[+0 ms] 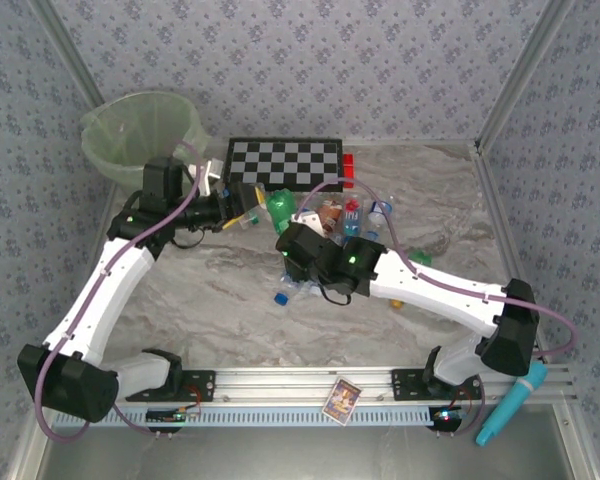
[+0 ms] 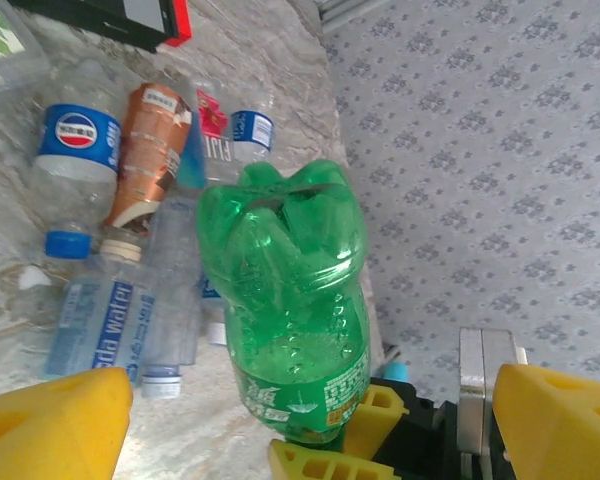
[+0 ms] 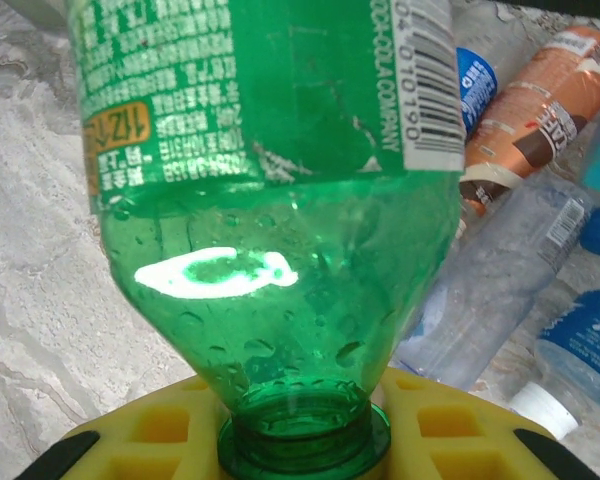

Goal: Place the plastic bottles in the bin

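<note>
Above the middle of the worktop (image 1: pixel 180 290), the right hand (image 3: pixel 305 445) pinches the green bottle (image 1: pixel 280 208) by its neck. The left hand (image 1: pixel 244 219) faces the bottle's base, fingers spread to either side and clear of it. Judged step: hand-over to the left arm. The next move calls for the left hand to close on the body before the right lets go, then carry to the bin (image 1: pixel 120 150) at the far left corner. The checkerboard (image 1: pixel 285 162) edge lies just beside that route, with open worktop nearer. The other bottles (image 1: pixel 355 215) lie to the right.

Top view high above the table (image 1: pixel 230 290); wrist views both close on one green bottle (image 2: pixel 285 300)
</note>
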